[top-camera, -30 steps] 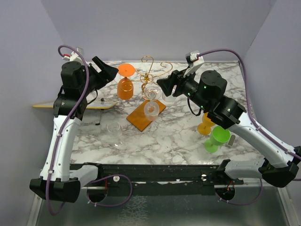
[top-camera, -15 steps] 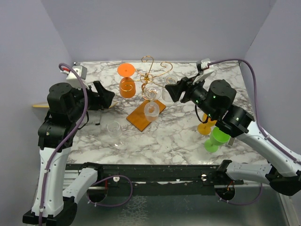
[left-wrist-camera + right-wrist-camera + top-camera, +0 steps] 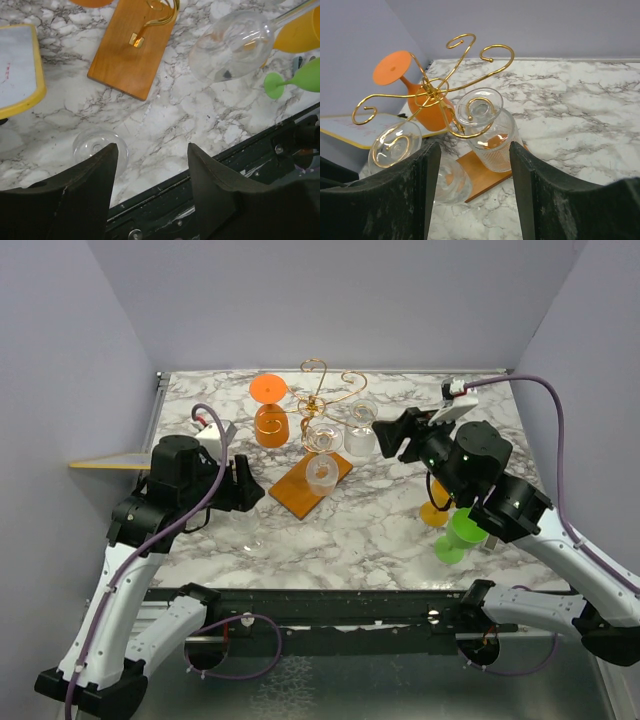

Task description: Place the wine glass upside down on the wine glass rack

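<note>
Marble table: wine glass rack at centre, three glasses hanging foot-up on its arms. Left gripper sits well above the table at the rack's 8 o'clock, fingers apart with nothing between them. Right gripper is at the rack's 3 o'clock, likewise spread and empty. A loose clear wine glass is on the table just past the left fingertip. In the left wrist view it lies at 9 o'clock off the gap, its stem axis seemingly vertical. The left arm is far nearer. Judgement: shift toward 9 o'clock before closing.
</note>
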Motion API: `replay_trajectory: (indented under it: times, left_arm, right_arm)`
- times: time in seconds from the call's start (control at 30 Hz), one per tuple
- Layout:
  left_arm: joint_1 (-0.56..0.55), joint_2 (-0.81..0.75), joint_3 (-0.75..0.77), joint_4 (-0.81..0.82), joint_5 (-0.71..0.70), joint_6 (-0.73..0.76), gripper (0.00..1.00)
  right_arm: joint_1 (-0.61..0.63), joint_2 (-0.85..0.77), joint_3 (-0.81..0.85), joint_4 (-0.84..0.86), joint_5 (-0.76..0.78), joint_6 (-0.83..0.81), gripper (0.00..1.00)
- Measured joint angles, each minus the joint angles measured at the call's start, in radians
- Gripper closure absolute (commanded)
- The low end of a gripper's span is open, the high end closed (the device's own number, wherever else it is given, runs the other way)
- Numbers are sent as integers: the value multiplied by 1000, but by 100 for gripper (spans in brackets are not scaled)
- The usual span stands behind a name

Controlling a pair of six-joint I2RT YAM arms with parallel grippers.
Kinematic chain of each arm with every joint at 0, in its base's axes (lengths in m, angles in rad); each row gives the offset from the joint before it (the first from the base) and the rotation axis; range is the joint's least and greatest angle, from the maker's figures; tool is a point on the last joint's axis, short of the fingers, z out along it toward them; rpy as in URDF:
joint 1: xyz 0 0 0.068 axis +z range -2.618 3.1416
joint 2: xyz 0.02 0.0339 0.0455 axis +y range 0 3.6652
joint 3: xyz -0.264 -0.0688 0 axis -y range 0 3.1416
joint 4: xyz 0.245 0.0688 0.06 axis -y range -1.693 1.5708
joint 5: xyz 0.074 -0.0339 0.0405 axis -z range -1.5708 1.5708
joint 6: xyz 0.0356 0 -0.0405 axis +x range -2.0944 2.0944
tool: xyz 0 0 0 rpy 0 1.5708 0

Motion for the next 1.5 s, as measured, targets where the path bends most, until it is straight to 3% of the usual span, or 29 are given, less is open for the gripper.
replay_trajectory:
  times: [0.13,0.57,0.73,0.97,1.17,1.3,1.5]
  left_arm:
    - [-1,12,-22,-33,-24,-6,61]
    - [-5,101,-117,-112,-79,-34,59]
    - [-5,122,-132,-90,-79,-35,70]
    - [-21,171,-152,-57,-78,-35,73]
    - [-39,187,-159,-47,-78,-37,100]
    - [-41,182,-158,-30,-73,-29,100]
    - [-43,156,-146,-10,79,-16,100]
  right_arm:
    - [0,-2,-11,-3,36,8,38]
    - [0,19,-51,-2,69,4,37]
    - [0,24,-54,-2,69,-3,37]
    - [0,4,-78,0,74,-5,37]
    - [0,-17,-81,1,82,-11,37]
    - [0,-23,-81,1,82,-11,37]
    - [0,-37,-81,-1,82,-6,37]
